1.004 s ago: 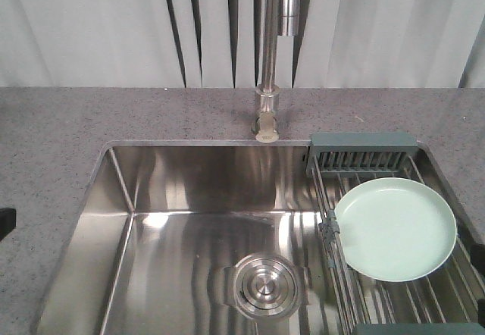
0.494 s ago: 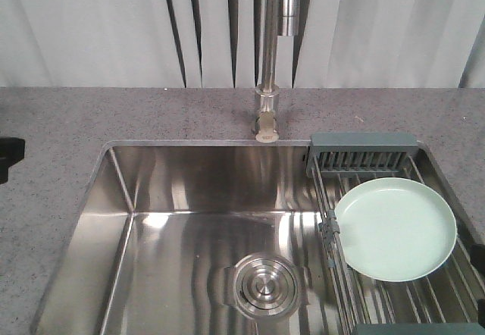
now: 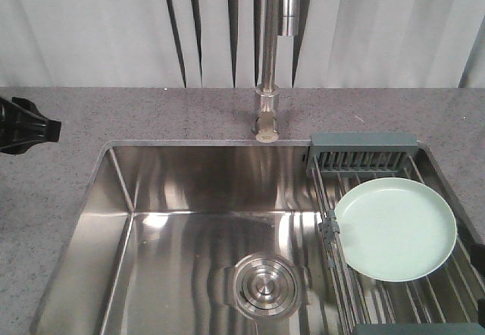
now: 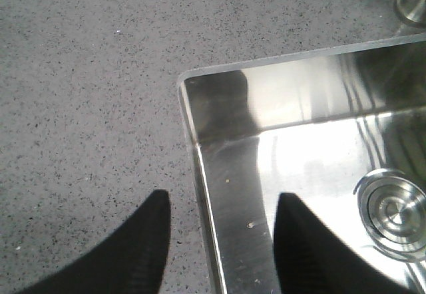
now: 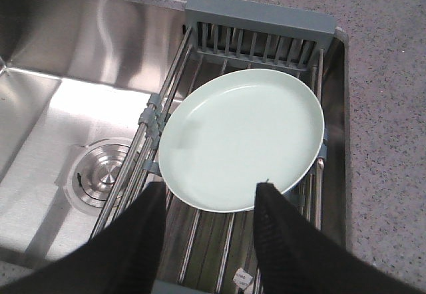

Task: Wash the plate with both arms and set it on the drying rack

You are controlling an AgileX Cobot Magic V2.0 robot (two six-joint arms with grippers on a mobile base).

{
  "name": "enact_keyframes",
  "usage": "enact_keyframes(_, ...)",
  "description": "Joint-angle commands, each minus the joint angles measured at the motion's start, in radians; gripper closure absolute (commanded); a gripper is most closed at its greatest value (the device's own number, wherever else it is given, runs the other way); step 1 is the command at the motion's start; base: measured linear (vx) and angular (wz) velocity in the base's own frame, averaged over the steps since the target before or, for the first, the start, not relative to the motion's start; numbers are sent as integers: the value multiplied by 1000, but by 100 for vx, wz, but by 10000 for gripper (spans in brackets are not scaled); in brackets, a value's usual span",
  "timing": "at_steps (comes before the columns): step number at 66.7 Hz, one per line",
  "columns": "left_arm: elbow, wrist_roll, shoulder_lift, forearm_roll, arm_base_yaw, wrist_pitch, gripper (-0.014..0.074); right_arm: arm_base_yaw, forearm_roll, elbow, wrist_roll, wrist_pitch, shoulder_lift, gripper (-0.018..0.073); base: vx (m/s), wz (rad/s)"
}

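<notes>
right gripper (image 5: pixel 206 204): jaws spread apart, nothing between them, hanging over the near part of the rack; the tips overlap the plate's near rim in the wrist view, contact cannot be told.
left gripper (image 4: pixel 219 207): jaws parted and empty, one tip over the worktop, the other over the sink's left wall, near its far-left corner; in the front view the black gripper with its tips shows over the far-left part of the worktop.
plate (image 3: pixel 395 229): pale mint green, round, lying face up on the rack rods at the right side of the sink, slightly tilted, plain; its left rim sits just beside the rack's left rail clip.
rack (image 3: pixel 364 157): steel rods running near to far across the right end of the sink; slotted grey-green box at the far end, close to the far-right corner of the sink, another grey-green piece at the near end, partly cut off.
sink (image 3: pixel 189 198): steel basin, set in the worktop, round drain (image 3: pixel 265 286) in the near middle of the floor.
worktop (image 3: pixel 61 198): grey speckled stone, around the sink on the left, far and right sides.
tap (image 3: pixel 267 85): steel, upright, on the far edge of the worktop behind the sink's middle, just left of the rack's box.
</notes>
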Motion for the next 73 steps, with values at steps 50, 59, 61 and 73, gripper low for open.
enact_keyframes(50,-39,1016,324,-870,-6,-164,604,0,1,-26,-2,-62,1,240,0,0)
enact_keyframes(59,-39,1243,374,-1034,-39,-145,604,0,1,-26,-2,-62,1,240,0,0)
enact_keyframes(61,-39,1282,383,-1059,-51,-146,604,0,1,-26,-2,-62,1,240,0,0)
enact_keyframes(73,-39,1474,425,-1181,-119,-152,604,0,1,-26,-2,-62,1,240,0,0)
